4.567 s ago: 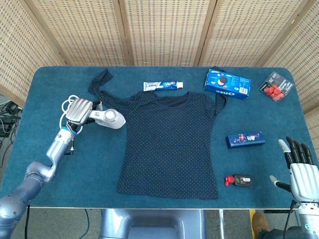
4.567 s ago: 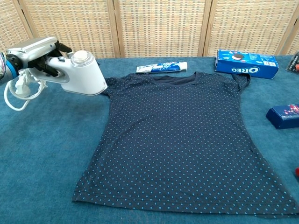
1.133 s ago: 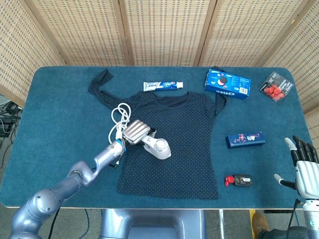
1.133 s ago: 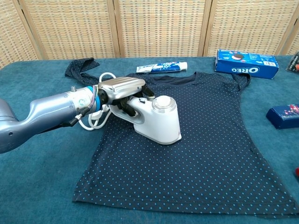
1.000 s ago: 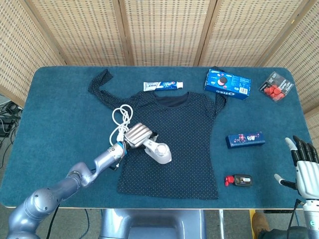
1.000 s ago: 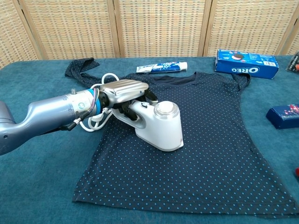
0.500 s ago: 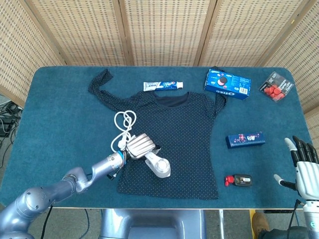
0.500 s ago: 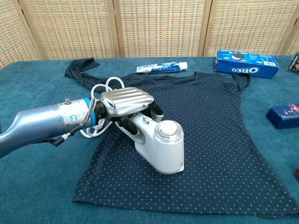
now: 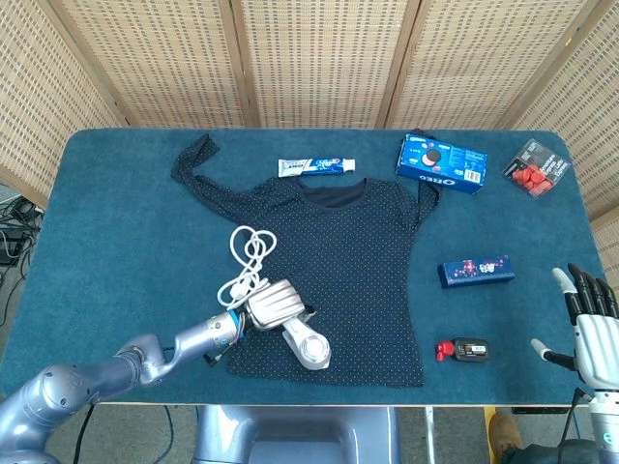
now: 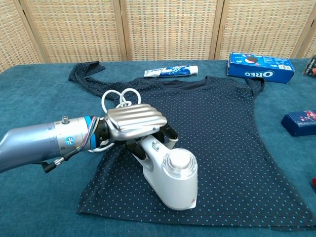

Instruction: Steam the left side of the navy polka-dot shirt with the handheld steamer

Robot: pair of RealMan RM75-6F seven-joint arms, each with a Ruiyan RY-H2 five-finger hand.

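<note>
The navy polka-dot shirt [image 9: 358, 261] [image 10: 222, 143] lies flat in the middle of the blue table, one sleeve stretched to the far left. My left hand [image 9: 274, 303] [image 10: 134, 121] grips the handle of the white handheld steamer [image 9: 308, 346] [image 10: 175, 180], whose head rests on the shirt's left side close to the bottom hem. Its white cord [image 9: 247, 261] [image 10: 118, 98] loops on the shirt behind the hand. My right hand [image 9: 587, 329] hovers with fingers spread at the table's front right corner, holding nothing.
A toothpaste tube [image 9: 316, 166] [image 10: 171, 71] lies above the collar. An Oreo box [image 9: 441, 164] [image 10: 260, 66] sits at the back right, a red-capped pack [image 9: 534, 168] beyond it. A small blue box [image 9: 474, 271] [image 10: 300, 122] and a red-and-black item [image 9: 461, 349] lie right of the shirt.
My left hand has drawn the steamer down the shirt's left side, from mid-body toward the bottom hem and nearer to me. The cord trailed after it. The right hand stayed still.
</note>
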